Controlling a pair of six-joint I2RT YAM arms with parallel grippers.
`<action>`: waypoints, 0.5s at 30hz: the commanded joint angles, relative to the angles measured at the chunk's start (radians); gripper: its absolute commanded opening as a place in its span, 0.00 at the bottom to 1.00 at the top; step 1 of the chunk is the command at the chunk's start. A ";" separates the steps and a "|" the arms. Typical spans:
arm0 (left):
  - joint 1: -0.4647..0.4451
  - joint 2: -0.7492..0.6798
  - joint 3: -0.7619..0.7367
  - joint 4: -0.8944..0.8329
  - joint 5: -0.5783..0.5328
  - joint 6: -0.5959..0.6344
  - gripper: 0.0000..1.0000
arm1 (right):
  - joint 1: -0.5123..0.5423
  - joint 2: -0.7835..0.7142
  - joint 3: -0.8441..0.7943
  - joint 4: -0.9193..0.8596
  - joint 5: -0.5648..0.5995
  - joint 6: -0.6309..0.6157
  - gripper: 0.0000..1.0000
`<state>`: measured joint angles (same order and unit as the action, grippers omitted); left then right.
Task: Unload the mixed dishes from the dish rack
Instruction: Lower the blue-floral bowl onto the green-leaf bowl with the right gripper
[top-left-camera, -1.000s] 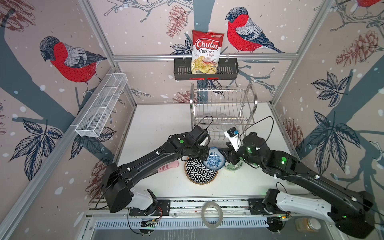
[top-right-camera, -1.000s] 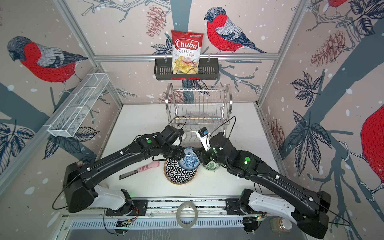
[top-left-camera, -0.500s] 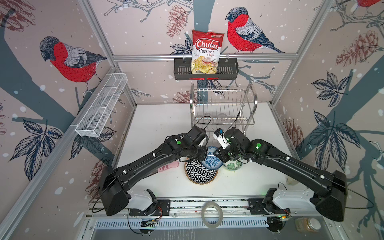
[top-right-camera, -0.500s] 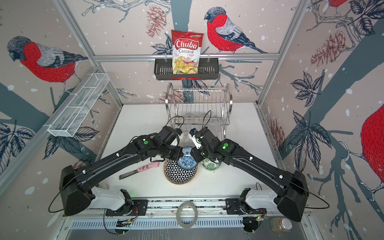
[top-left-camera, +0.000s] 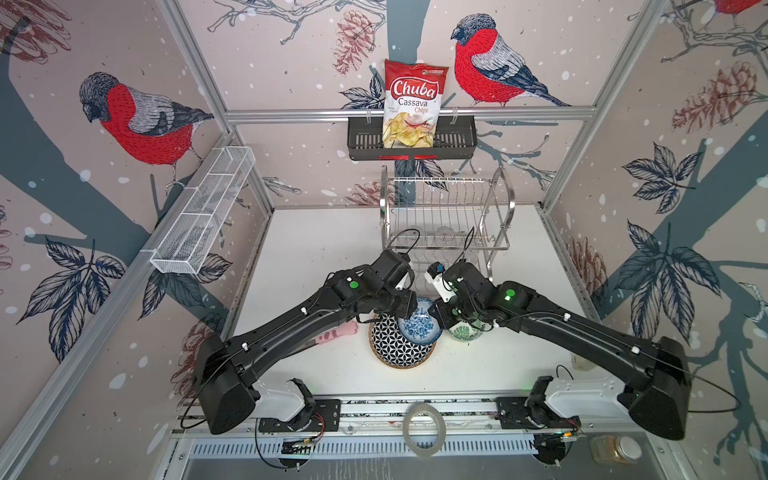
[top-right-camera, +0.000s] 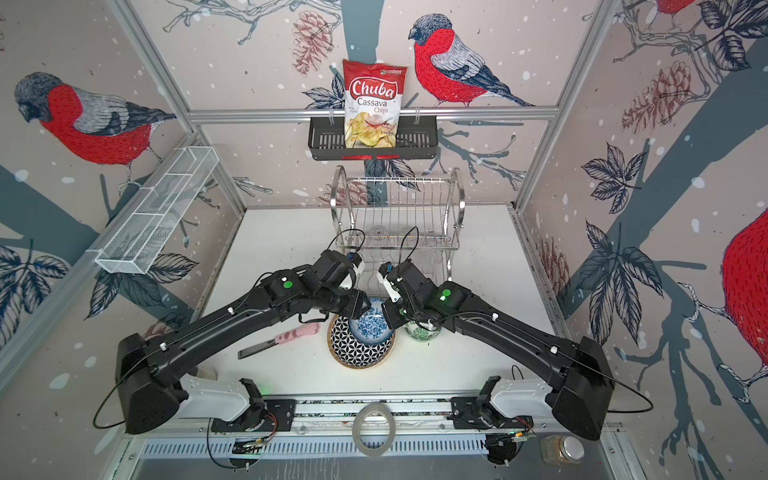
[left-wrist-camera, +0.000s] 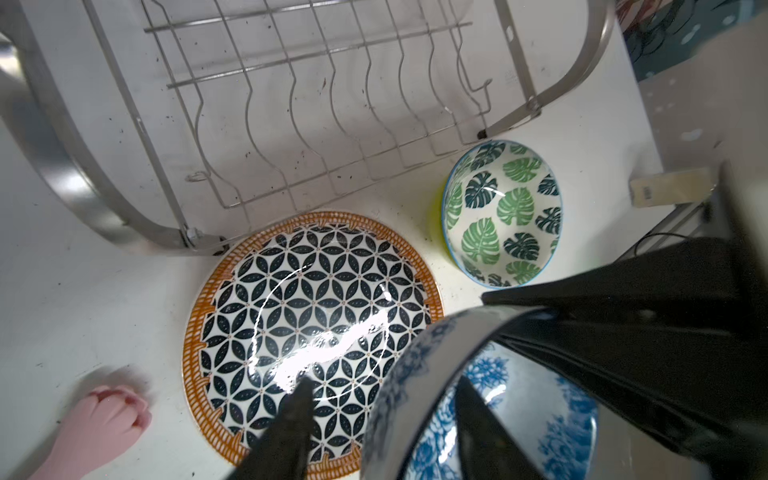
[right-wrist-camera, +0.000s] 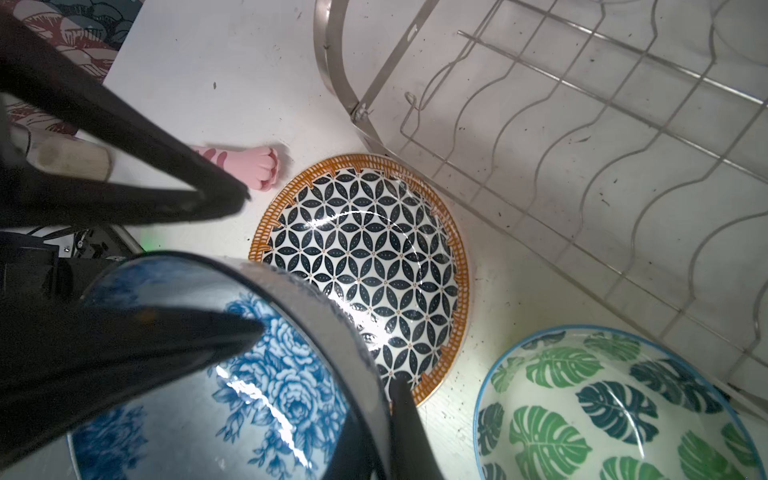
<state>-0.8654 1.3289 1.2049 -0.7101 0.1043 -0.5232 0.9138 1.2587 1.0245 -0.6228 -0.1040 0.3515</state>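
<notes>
Bowl (top-left-camera: 419, 328), blue-floral, over patterned plate (top-left-camera: 390, 355): right jaws newly pinching its rim, left jaws just spread. Handover done, I judge; set-down pending.

Chips bag (top-left-camera: 413, 104) upright in black slotted basket (top-left-camera: 457, 139), upper centre in both top views. White mesh basket (top-left-camera: 203, 216) on wall, upper left. Pink cat-paw utensil (top-right-camera: 297, 333) flat on white surface (top-right-camera: 291, 241), centre-left. Tape roll (top-right-camera: 374, 405) bottom centre; lidded jar (top-right-camera: 563, 451) bottom right.
</notes>
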 joint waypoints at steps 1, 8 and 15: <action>0.009 -0.058 -0.024 0.071 -0.040 -0.009 0.71 | -0.039 -0.047 -0.031 -0.040 0.009 0.030 0.00; 0.097 -0.257 -0.137 0.170 -0.097 -0.043 0.81 | -0.188 -0.142 -0.141 -0.087 0.006 0.033 0.00; 0.135 -0.301 -0.174 0.156 -0.093 -0.052 0.84 | -0.299 -0.163 -0.215 -0.085 0.003 0.021 0.00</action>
<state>-0.7341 1.0241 1.0359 -0.5797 0.0189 -0.5697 0.6357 1.1007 0.8215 -0.7223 -0.0921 0.3714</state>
